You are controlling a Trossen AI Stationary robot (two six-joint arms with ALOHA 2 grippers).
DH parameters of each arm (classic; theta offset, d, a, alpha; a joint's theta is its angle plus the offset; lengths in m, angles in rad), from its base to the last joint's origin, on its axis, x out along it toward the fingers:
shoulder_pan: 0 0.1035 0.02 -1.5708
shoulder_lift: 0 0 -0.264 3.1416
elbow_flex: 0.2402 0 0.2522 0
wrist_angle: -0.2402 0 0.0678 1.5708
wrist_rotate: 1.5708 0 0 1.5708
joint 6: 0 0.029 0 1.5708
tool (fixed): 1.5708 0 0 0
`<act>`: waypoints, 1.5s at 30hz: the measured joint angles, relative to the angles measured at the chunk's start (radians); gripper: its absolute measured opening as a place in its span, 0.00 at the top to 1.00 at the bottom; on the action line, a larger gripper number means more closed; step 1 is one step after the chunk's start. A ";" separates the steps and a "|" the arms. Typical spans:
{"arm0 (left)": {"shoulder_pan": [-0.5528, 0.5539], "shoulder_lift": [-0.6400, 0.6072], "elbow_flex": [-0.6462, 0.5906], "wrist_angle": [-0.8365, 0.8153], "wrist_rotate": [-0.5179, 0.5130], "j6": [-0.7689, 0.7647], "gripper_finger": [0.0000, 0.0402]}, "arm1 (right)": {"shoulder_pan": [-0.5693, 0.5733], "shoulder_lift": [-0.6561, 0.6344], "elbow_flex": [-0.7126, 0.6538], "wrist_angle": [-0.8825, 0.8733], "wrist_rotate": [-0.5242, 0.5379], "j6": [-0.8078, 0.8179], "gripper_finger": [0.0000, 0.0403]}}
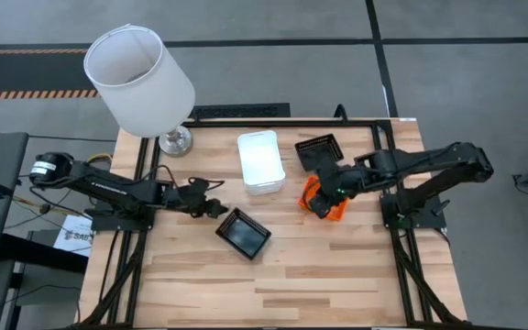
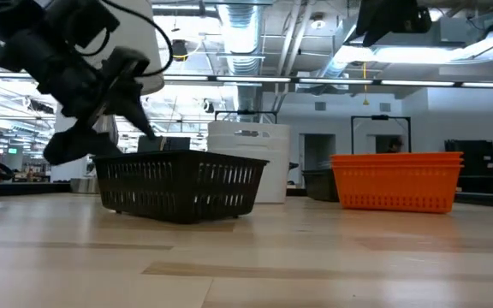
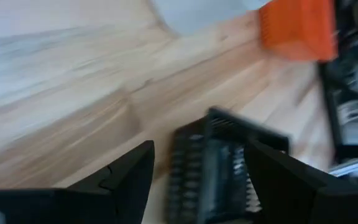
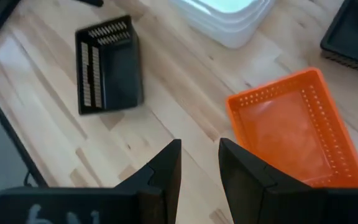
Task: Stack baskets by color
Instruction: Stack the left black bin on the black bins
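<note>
A black basket (image 1: pixel 243 233) stands on its base on the table, near the middle; it shows too in the low view (image 2: pixel 182 184). My left gripper (image 1: pixel 214 209) is open and low, just left of this basket, which shows past its fingers (image 3: pixel 219 168); whether they touch it I cannot tell. An orange basket (image 1: pixel 324 200) stands right of centre. My right gripper (image 4: pixel 201 168) hangs above it, open by a narrow gap with nothing between its fingers. White baskets (image 1: pixel 261 162) stand nested at the far middle. Another black basket (image 1: pixel 319 149) sits to their right.
A table lamp with a big white shade (image 1: pixel 140 78) stands at the far left corner, its metal foot (image 1: pixel 175 142) on the table. The near half of the wooden table (image 1: pixel 273 284) holds nothing. Dark frame rails run along the left and right edges.
</note>
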 joint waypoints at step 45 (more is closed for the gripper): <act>-0.157 -0.085 0.286 -0.674 -0.148 0.048 0.41 | -0.059 0.675 0.032 0.646 -0.056 -0.187 0.68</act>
